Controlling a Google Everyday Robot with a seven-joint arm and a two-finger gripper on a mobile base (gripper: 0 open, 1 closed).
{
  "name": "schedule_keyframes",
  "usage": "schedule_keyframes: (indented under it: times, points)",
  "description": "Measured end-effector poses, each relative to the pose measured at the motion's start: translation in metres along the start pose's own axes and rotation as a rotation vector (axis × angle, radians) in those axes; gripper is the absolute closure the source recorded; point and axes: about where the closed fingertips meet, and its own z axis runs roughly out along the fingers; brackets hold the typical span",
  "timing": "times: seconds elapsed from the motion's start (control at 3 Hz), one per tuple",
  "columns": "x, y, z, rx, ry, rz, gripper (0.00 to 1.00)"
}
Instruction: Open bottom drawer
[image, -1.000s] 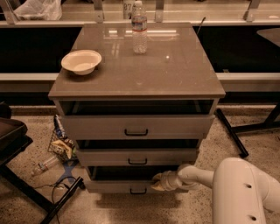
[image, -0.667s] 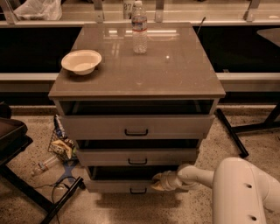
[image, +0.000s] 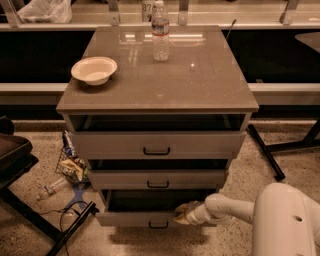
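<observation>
The grey-beige cabinet (image: 157, 95) has three drawers, all pulled out a little. The bottom drawer (image: 135, 218) is lowest, with a slim front and a small black bar handle (image: 158, 225); its dark interior shows above the front. My gripper (image: 183, 214) reaches in from the lower right on a white arm (image: 235, 210) and sits at the top edge of the bottom drawer's front, just right of the handle. The middle drawer (image: 157, 179) and top drawer (image: 156, 145) are above it.
A white bowl (image: 94, 70) and a water bottle (image: 160, 31) stand on the cabinet top. Litter, a bottle and a wire basket (image: 70, 167) lie on the floor at the left, beside a black stand (image: 30, 210). Black table legs (image: 265, 152) stand at the right.
</observation>
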Motion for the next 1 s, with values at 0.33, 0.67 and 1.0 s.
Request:
schedule_keyframes:
  times: [0.33, 0.67, 1.0]
  points:
    - [0.006, 0.025, -0.011, -0.017, -0.001, -0.003, 1.0]
    - [0.006, 0.025, -0.011, -0.017, -0.001, -0.003, 1.0]
    - [0.01, 0.047, -0.021, -0.032, 0.001, -0.009, 1.0]
